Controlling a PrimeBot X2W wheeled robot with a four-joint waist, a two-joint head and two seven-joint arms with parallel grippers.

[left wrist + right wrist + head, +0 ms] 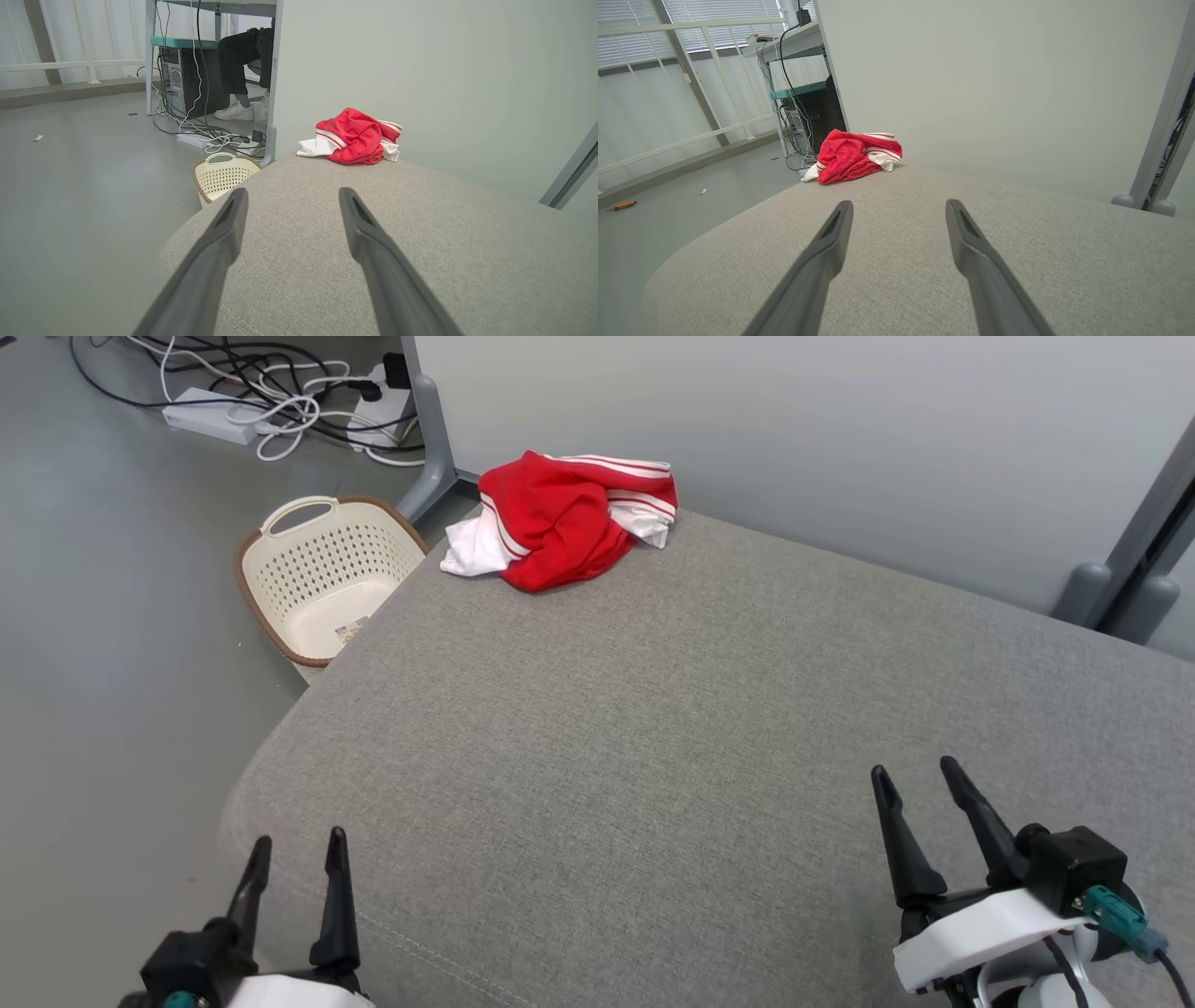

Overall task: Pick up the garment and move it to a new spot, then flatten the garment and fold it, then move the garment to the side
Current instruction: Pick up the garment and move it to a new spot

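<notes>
A crumpled red garment [560, 518] with white stripes and white parts lies at the far left corner of the grey fabric surface [700, 709]. It also appears as a heap in the left wrist view [355, 136] and the right wrist view [852, 156]. My left gripper [297, 845] hovers open at the near left edge, far from the garment, nothing between its fingers. At the near right my right gripper [915, 775] is open too, empty, over the grey surface.
A cream perforated basket [322, 574] stands on the floor beside the surface's far left corner. Cables and a power strip [210, 415] lie beyond it. A pale wall [840, 429] runs behind. A seated person's legs [243, 70] and a computer tower [184, 81] are under a desk.
</notes>
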